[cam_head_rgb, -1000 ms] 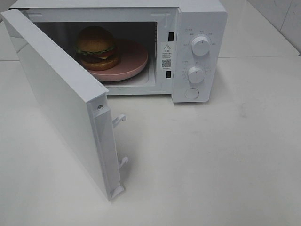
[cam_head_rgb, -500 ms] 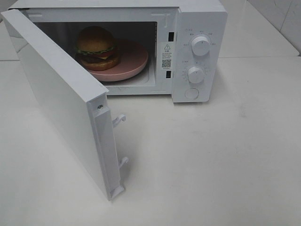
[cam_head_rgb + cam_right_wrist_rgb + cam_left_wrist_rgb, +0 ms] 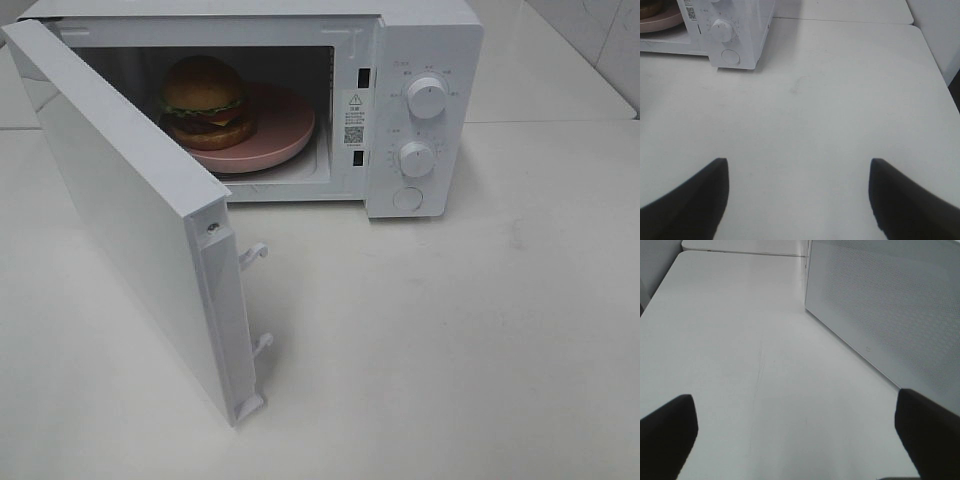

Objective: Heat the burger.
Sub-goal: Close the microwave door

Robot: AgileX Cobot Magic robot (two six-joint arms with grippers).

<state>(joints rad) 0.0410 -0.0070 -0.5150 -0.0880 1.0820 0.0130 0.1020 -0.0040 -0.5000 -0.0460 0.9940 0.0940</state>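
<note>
Only the ends of both arms show. The left tool [image 3: 795, 400] is a matte black two-finger clamp. Its fingers [image 3: 667, 432] are broad, thick slabs with blunt, squared ends and softly rounded corners, plain and unmarked on the faces in view. The right tool [image 3: 798, 165] is the same flat, dull black. Its fingers [image 3: 695, 200] are wide at the base and narrow toward rounded tips, with the edges facing into the tool's gap nearly straight and the edges facing away from it slanted.
</note>
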